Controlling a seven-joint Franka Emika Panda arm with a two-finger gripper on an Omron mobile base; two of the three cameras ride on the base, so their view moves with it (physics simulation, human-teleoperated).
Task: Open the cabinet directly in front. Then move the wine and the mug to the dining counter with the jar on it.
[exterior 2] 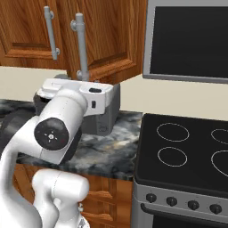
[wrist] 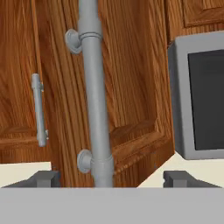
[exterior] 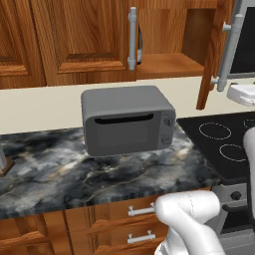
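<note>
We see the claw (wrist: 105, 178) spread wide, its tips on either side of the grey bar handle (wrist: 95, 96) without pinching it. That handle belongs to the cabinet (exterior: 164, 64), whose right door (wrist: 131, 87) stands swung open just ahead of the claw. Below the claw sits a grey microwave (exterior: 127, 121) on the marble tabletop (exterior: 60, 169); a black cooktop (exterior 2: 187, 147) lies to the right.

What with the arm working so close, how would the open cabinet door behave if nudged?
The cabinet door looks like rigid hinged wood, so it would probably swing, not flex. Its bar handle is smooth and round, likely slippery. The open pincer straddles it without contact, so nothing seems to steady the door.
</note>
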